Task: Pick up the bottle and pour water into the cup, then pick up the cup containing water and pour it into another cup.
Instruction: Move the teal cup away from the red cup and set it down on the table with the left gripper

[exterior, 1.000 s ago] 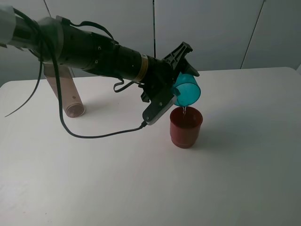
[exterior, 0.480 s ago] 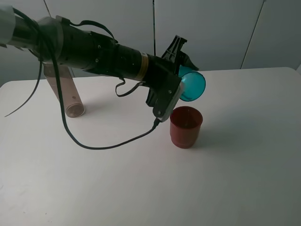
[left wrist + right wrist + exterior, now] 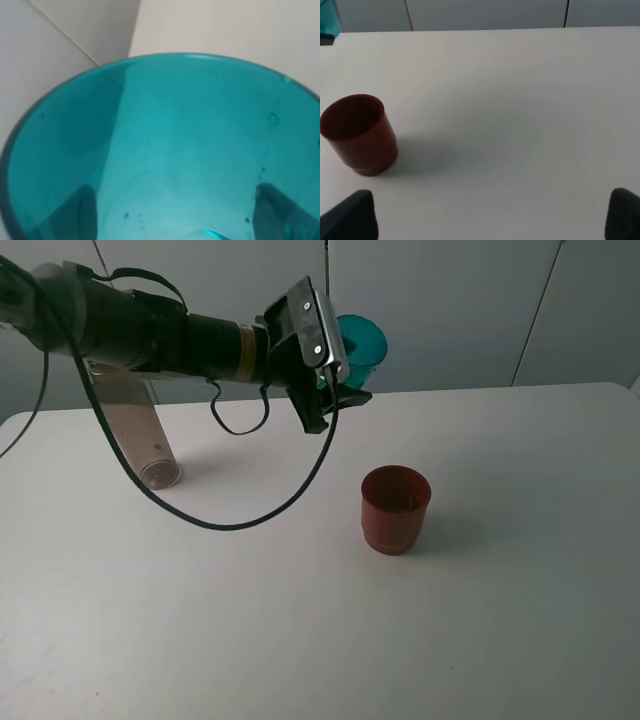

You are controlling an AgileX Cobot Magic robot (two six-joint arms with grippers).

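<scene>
Left gripper (image 3: 335,365) clamped on teal cup (image 3: 358,343), upright; red cup (image 3: 395,508) sat well below-forward. Right jaws apart, empty.

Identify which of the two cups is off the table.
The teal cup, gripped by the left gripper and lifted above the table's far side. The red cup stands on the white table, ungripped.

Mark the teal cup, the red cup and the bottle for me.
teal cup (image 3: 362,341): exterior high view, its side wall beside the left hand.
red cup (image 3: 395,525): exterior high view, front wall.
bottle (image 3: 140,425): exterior high view, lower body.
</scene>
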